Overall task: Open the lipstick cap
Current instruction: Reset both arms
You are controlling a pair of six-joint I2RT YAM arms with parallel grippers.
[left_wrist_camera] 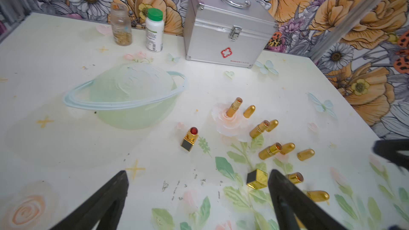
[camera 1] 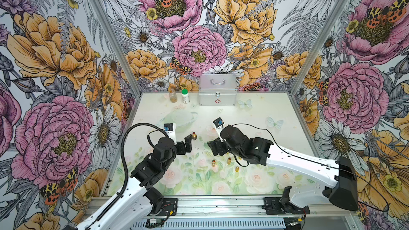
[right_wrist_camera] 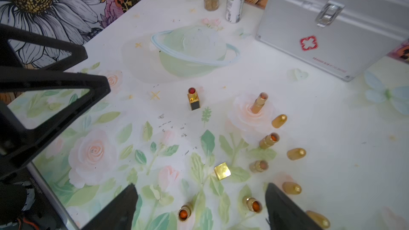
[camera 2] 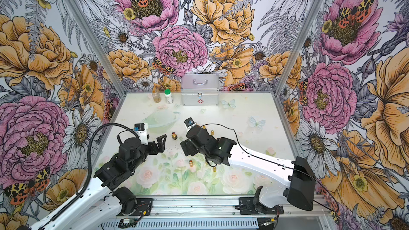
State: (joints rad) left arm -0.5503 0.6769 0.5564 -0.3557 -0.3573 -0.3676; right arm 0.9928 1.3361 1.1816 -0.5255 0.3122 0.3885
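Observation:
The square black-and-gold lipstick [camera 1: 194, 136] [camera 2: 174, 136] stands upright on the table with its red tip bare; it also shows in both wrist views [left_wrist_camera: 190, 140] [right_wrist_camera: 194, 100]. Its square gold cap [left_wrist_camera: 256, 179] [right_wrist_camera: 222, 171] lies loose on the table, apart from the lipstick and just beyond my right gripper's tips. My right gripper [right_wrist_camera: 200, 186] [camera 1: 213, 148] is open, with nothing between its fingers. Just left of the lipstick, my left gripper [left_wrist_camera: 198, 173] [camera 1: 188, 143] [camera 2: 162, 142] is also open and empty. The cap is hidden under the right arm in both top views.
Several round gold lipsticks [left_wrist_camera: 234, 107] [right_wrist_camera: 269, 140] and round gold caps [left_wrist_camera: 305, 154] [right_wrist_camera: 296, 153] stand or lie right of the square one. At the back stand a silver first-aid case [camera 1: 218, 89], a clear jar [camera 1: 173, 96] and a green-capped white bottle [camera 1: 185, 96].

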